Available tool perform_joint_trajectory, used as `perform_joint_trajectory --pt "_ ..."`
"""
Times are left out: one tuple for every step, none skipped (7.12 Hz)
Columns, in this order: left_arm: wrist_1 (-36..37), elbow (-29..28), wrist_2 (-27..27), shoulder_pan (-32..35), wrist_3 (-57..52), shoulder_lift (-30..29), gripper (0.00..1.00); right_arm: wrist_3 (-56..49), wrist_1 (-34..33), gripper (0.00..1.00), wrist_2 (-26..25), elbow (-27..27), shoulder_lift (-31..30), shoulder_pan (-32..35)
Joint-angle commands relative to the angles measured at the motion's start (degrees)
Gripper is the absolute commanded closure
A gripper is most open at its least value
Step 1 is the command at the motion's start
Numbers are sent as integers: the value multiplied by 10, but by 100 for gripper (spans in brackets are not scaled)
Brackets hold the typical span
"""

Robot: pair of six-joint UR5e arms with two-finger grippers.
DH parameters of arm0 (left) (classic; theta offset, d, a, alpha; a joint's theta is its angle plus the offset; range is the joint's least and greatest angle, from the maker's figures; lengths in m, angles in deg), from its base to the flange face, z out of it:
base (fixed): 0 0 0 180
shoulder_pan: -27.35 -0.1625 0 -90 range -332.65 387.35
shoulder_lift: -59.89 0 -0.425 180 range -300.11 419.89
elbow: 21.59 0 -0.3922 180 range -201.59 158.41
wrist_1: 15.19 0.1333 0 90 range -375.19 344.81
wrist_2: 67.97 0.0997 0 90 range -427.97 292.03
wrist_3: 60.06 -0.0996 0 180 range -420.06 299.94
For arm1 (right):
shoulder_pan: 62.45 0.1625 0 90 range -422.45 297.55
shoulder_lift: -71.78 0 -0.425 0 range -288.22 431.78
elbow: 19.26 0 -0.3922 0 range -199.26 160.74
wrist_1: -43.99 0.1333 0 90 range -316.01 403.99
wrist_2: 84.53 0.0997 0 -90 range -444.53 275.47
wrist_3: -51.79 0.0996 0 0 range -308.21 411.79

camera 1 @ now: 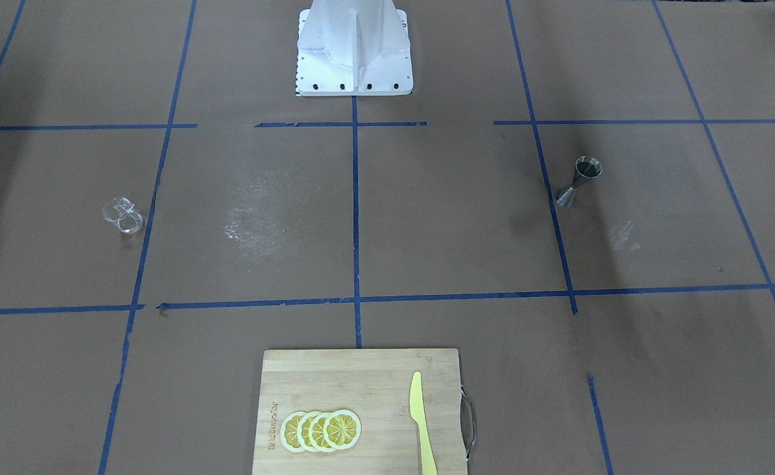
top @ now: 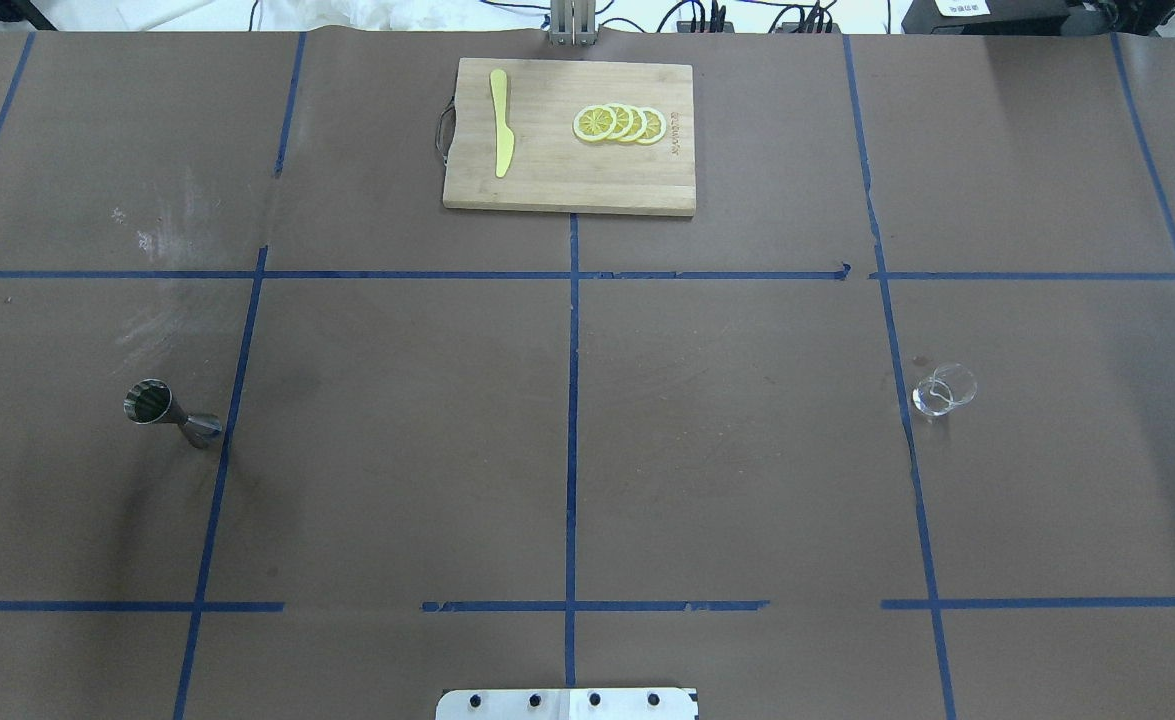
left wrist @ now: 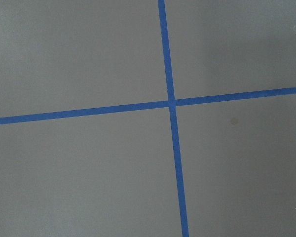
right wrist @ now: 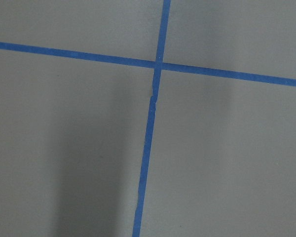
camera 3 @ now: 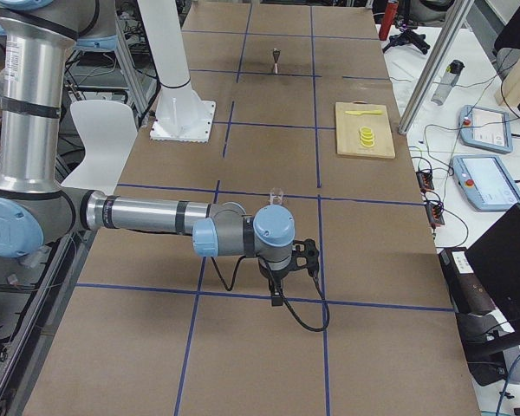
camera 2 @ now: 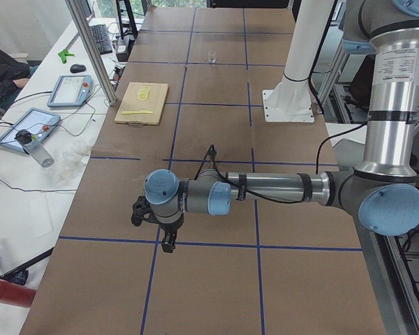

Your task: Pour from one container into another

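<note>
A steel jigger (top: 172,412) stands on the left half of the table, also seen in the front view (camera 1: 578,181) and far off in the right side view (camera 3: 277,59). A small clear glass (top: 943,390) stands on the right half (camera 1: 123,216), apart from everything else. Both arms hang outside the overhead and front views. My left gripper (camera 2: 169,241) shows only in the left side view and my right gripper (camera 3: 277,296) only in the right side view, each pointing down over bare table. Whether they are open or shut I cannot tell. Both wrist views show only brown paper and blue tape.
A wooden cutting board (top: 547,190) lies at the far middle edge, bearing lemon slices (top: 619,123) and a yellow knife (top: 500,135). The white robot base (camera 1: 354,53) stands at the near middle. Blue tape lines grid the brown table cover.
</note>
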Motion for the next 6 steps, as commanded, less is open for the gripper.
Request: perform_joint_trajectory --pt "0 1 -1 0 0 0 0 1 0 0 0 0 0 -3" --pt "0 1 -1 0 0 -1 0 1 0 0 0 0 0 -4" --pt "0 1 -1 0 0 -1 0 0 0 0 0 0 0 -9" --pt "0 1 -1 0 0 -1 0 0 0 0 0 0 0 -10" --pt "0 0 -1 0 0 0 0 0 0 0 -1 0 0 -11" --pt "0 0 -1 0 0 0 0 0 1 0 -1 0 0 -11"
